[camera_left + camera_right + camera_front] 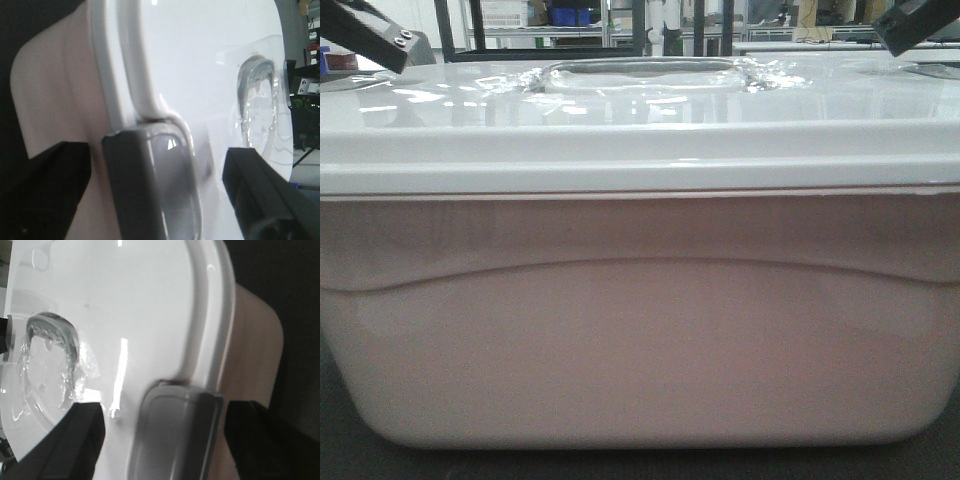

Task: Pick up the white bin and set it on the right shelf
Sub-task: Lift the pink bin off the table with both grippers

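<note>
The white bin (640, 330) fills the front view: pinkish translucent side with a curved ridge, and a glossy white lid (640, 110) with a recessed handle (640, 75). My left gripper (157, 195) is open, with its jaws set wide on either side of the grey end latch (145, 185) and lid rim; it shows at the top left of the front view (380, 40). My right gripper (160, 440) is open in the same way around the other grey latch (175, 435), and shows at the top right (915, 25). The right shelf is not recognisable in any view.
The bin rests on a dark surface (340, 450). Far behind it are racks and blue crates (570, 15). The bin blocks nearly all of the front view.
</note>
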You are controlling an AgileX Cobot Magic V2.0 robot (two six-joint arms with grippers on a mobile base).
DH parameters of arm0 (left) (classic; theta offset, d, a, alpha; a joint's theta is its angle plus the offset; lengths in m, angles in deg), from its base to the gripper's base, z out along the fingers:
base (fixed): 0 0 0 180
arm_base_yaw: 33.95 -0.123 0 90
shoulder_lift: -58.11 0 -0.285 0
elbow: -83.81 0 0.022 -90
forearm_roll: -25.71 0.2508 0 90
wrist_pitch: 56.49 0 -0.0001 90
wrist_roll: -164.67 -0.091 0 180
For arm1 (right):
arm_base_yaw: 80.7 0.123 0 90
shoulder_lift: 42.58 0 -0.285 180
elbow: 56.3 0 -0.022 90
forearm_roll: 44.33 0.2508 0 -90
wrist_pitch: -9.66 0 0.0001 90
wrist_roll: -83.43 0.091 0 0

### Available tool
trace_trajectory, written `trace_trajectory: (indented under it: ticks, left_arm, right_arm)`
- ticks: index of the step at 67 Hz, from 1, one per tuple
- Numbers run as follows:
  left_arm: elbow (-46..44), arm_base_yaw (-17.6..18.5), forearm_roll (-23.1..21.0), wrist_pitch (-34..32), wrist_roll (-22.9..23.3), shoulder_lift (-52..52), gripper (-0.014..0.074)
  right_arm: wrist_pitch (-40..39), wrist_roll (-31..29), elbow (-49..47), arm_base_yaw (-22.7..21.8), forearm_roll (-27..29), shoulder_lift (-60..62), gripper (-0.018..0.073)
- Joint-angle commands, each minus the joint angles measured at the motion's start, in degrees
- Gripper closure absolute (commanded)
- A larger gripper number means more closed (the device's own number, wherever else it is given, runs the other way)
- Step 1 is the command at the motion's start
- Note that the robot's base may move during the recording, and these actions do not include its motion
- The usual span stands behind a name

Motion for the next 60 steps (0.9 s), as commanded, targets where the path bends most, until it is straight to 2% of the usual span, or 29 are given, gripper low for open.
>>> trace_trajectory:
  ticks: [1,8,23,60]
  left_arm:
    - [-1.29,0.42,-4.25,1.96,-0.35,-1.44,0.0159]
    - [-1.29,0.42,-4.25,1.86,-0.35,-1.44,0.0159]
    - [-1.29,0.42,-4.25,1.86,-0.35,-1.44,0.0159]
    - [-1.29,0.42,-4.25,2.46,-0.48,-1.44,0.0168]
  right_arm:
    - [7.54,-0.95,-1.21,-0.02,2.90,1.87,-0.0037]
    - [7.54,-0.95,-1.21,-0.02,2.91,1.87,-0.0022]
    - [7.54,-0.95,-1.21,-0.02,2.96,1.87,0.0131]
    - [7.54,-0.95,-1.21,-0.02,2.96,1.87,0.0133]
